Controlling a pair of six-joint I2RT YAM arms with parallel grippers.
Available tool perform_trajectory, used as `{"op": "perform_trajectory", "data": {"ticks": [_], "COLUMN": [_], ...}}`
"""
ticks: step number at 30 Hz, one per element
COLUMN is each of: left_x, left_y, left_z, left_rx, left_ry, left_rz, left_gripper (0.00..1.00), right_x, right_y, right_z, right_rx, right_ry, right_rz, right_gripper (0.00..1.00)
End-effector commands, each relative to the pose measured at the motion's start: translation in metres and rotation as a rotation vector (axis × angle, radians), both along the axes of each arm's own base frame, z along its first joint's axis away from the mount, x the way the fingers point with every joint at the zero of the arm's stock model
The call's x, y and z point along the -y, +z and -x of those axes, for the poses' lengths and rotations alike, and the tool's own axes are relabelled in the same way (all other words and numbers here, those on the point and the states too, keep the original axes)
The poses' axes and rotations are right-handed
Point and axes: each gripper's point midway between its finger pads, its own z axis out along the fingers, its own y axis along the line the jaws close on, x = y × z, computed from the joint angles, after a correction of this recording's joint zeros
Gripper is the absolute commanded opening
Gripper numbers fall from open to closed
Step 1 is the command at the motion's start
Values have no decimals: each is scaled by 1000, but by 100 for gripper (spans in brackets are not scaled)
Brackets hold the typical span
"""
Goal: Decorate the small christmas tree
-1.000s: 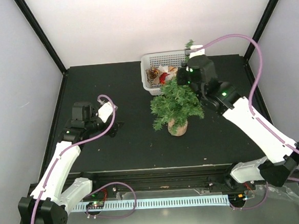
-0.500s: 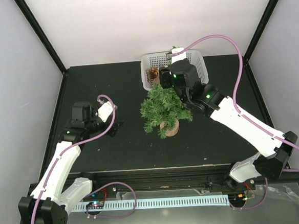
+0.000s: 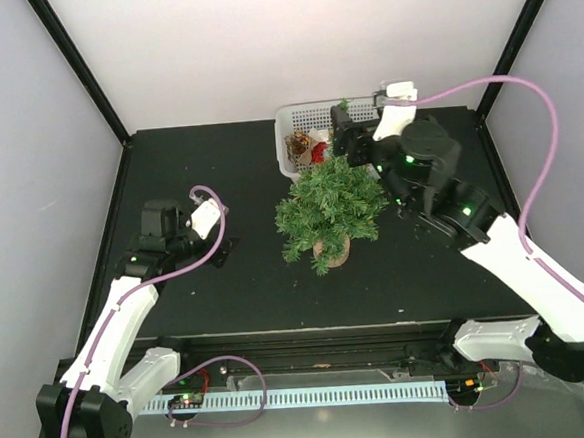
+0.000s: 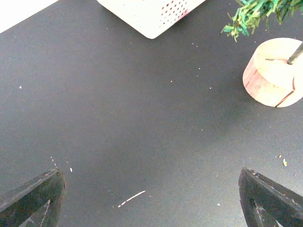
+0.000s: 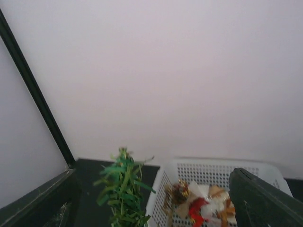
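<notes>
Near the middle of the dark surface [image 3: 219, 174], the small christmas tree [image 3: 326, 209] is standing upright on its round wooden base [image 4: 273, 71], with its green branches spreading out over that base in the top view. At 12 o'clock from the tree, a white basket [image 3: 304, 109] is sitting at the far edge of the surface, just beside the branches. It is holding a jumble of ornaments [image 5: 199, 205] — red, gold and pale pieces, too small to tell apart.

The right arm is reaching in from 4 o'clock, and the right tool [image 5: 151, 189] is hanging at the tree's thin top. Its two dark fingers [image 5: 42, 201] are standing wide apart. The green tip is poking up between them, off-centre and touching neither — the tool is gripping nothing.

At 9 o'clock from the tree, well apart from it, the left tool [image 4: 151, 203] is hovering low over the surface. Its fingers are spread wide too, with only dark surface and a thin pale streak showing between them. From the left wrist camera, the wooden base is showing at 2 o'clock and a corner of the basket at 12 o'clock.
</notes>
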Motion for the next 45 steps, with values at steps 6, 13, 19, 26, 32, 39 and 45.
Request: {"op": "perform_trajectory", "data": {"ticks": [6, 13, 19, 26, 32, 39, 45], "left_x": [-3, -7, -13, -12, -14, -13, -12], "left_y": [4, 6, 9, 4, 4, 4, 4], "left_z": [-7, -8, -10, -14, -11, -11, -10], "left_rx": [15, 24, 26, -3, 3, 7, 5], "left_ry": [23, 48, 74, 73, 75, 69, 61], "left_rz": [10, 5, 14, 22, 19, 28, 35], "left_gripper": [99, 99, 99, 99, 99, 99, 99], "right_x": [48, 76, 113, 126, 154, 177, 187], "right_y": [47, -37, -107, -167, -246, -316, -363], "right_z": [19, -61, -125, -199, -244, -252, -229], "right_rx": [168, -125, -304, -545, -746, -896, -993], "right_ry": [-112, -248, -341, -449, -522, -583, -615], "right_rz": [-148, -124, -81, 65, 84, 130, 171], "right_gripper": [87, 88, 87, 86, 86, 84, 83]}}
